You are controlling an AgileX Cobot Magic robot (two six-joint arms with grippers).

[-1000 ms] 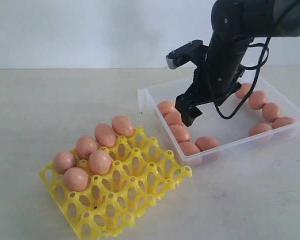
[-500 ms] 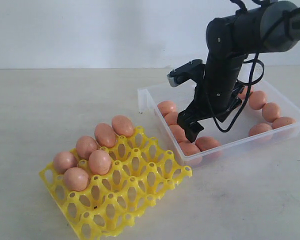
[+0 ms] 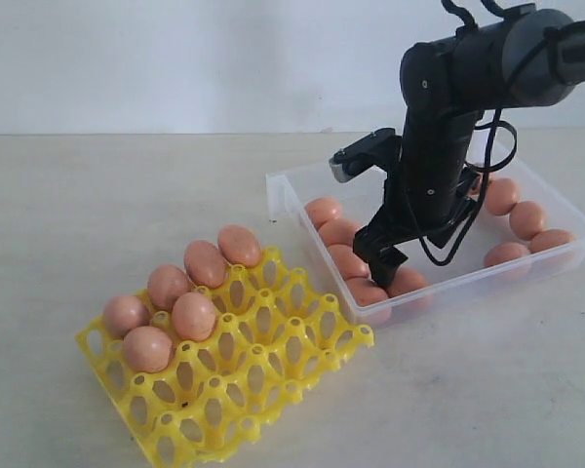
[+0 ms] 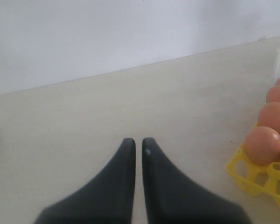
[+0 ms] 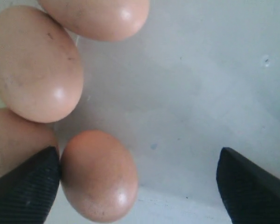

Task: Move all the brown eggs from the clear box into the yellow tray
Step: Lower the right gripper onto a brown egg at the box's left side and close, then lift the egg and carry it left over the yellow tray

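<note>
Right wrist view: our right tool [image 5: 140,182] has dropped into the clear box [image 3: 285,198] — spread wide, a brown egg [image 5: 99,175] inside one finger — we judge closing comes next.

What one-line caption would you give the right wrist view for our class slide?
Open right pincer inside the clear box, one brown egg between its fingertips, three more alongside.

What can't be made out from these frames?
- Exterior view: the right arm covers the middle of the clear box, so the brown eggs inside can't be counted. The right gripper opening is visible in the right wrist view.
- Right wrist view: three eggs are cut off by the frame edge.
- Left wrist view: the yellow tray is mostly outside the frame, so its empty cups go unseen.
</note>
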